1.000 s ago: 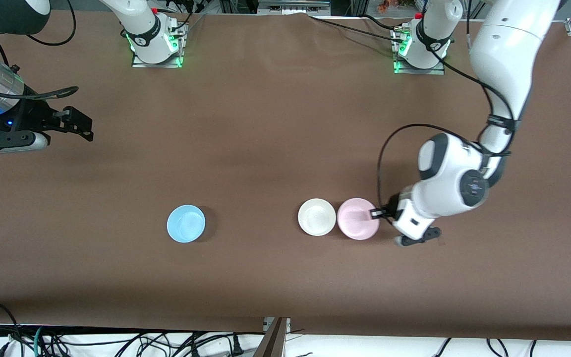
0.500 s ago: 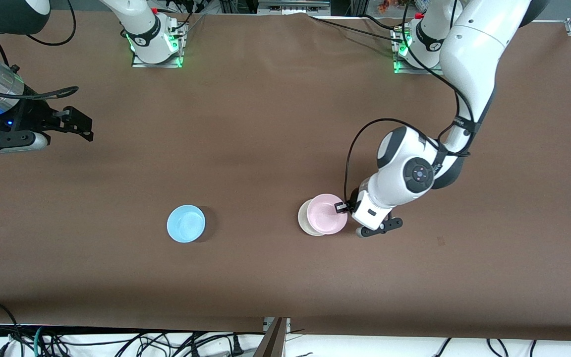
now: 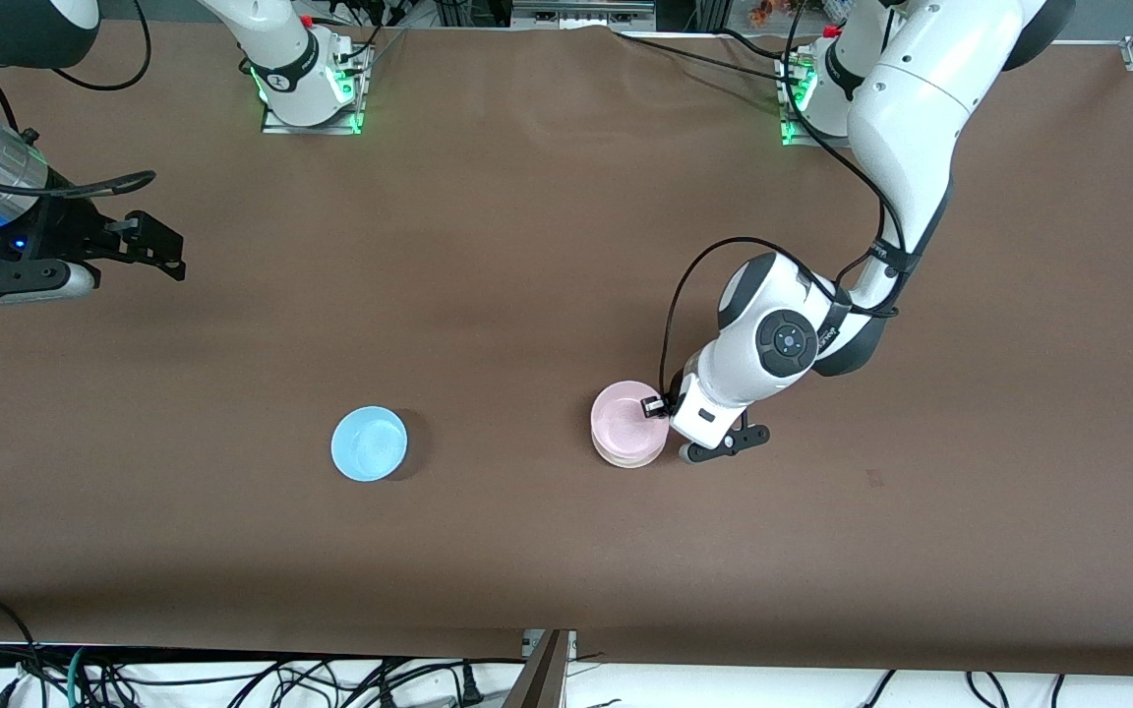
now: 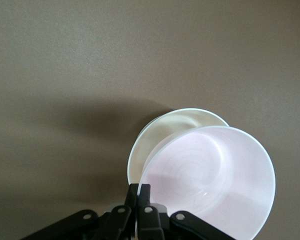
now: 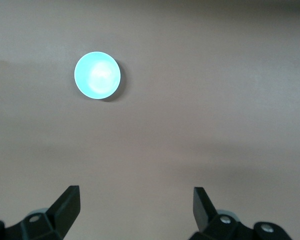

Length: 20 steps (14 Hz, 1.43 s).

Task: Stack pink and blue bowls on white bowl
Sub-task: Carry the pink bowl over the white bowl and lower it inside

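My left gripper (image 3: pixel 654 406) is shut on the rim of the pale pink bowl (image 3: pixel 626 418) and holds it over the white bowl (image 3: pixel 631 459), almost covering it. In the left wrist view the pink bowl (image 4: pixel 210 180) sits slightly offset over the white bowl (image 4: pixel 155 137), with my left gripper (image 4: pixel 139 192) pinching the pink rim. The light blue bowl (image 3: pixel 369 443) rests on the table toward the right arm's end; it also shows in the right wrist view (image 5: pixel 97 75). My right gripper (image 3: pixel 155 246) is open and empty, waiting high at the right arm's end, and its own view (image 5: pixel 136 200) shows it wide open.
The brown table cover (image 3: pixel 527 246) spreads around the bowls. The arm bases (image 3: pixel 306 88) stand along the table edge farthest from the front camera. Cables (image 3: pixel 232 678) hang below the edge nearest that camera.
My left gripper has carried the pink bowl from beside the white bowl to above it, toward the right arm's end. The right arm and blue bowl have not moved.
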{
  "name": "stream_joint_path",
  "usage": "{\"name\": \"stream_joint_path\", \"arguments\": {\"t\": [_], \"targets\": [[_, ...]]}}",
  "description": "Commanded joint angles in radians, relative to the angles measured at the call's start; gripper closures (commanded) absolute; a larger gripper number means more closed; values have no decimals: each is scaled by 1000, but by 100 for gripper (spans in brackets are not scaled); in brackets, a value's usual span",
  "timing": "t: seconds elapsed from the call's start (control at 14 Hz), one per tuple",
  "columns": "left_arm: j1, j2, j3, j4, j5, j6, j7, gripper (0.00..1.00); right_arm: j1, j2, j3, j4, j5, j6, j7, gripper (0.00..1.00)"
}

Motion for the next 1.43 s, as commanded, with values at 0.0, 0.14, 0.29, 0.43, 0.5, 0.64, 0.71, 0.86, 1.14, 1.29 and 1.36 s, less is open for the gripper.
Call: {"name": "stream_joint_path", "arguments": {"t": [0.0, 0.14, 0.29, 0.43, 0.5, 0.64, 0.71, 0.86, 1.14, 1.29, 1.36], "targets": [[-15, 29, -5, 30, 35, 25, -34, 100, -14, -13, 15, -6, 14, 7, 17, 0], [-15, 33, -5, 29, 38, 30, -34, 100, -16, -6, 12, -6, 17, 23, 13, 0], [-14, 33, -5, 29, 76, 30, -35, 100, -14, 26, 13, 27, 17, 40, 12, 0], [-12, 33, -5, 29, 80, 30, -37, 100, -13, 28, 13, 28, 19, 34, 5, 0], [-5, 32, -5, 29, 81, 30, -35, 100, -16, 34, 13, 26, 24, 33, 11, 0], [0, 33, -3, 29, 80, 30, -29, 100, -16, 42, 13, 28, 30, 45, 6, 0], [-1, 35, -3, 29, 80, 30, -28, 100, -14, 65, 13, 32, 30, 43, 3, 0], [-1, 42, -3, 27, 89, 30, -28, 100, -14, 77, 13, 32, 31, 39, 2, 0], [-4, 59, -3, 29, 96, 47, -35, 100, -16, 109, 13, 31, 28, 34, -1, 0], [-4, 68, -3, 29, 95, 62, -41, 100, -20, 151, 11, 34, 22, 34, -7, 0], [-4, 70, -5, 30, 95, 64, -42, 89, -22, 158, 11, 32, 22, 39, -15, 0]]}}
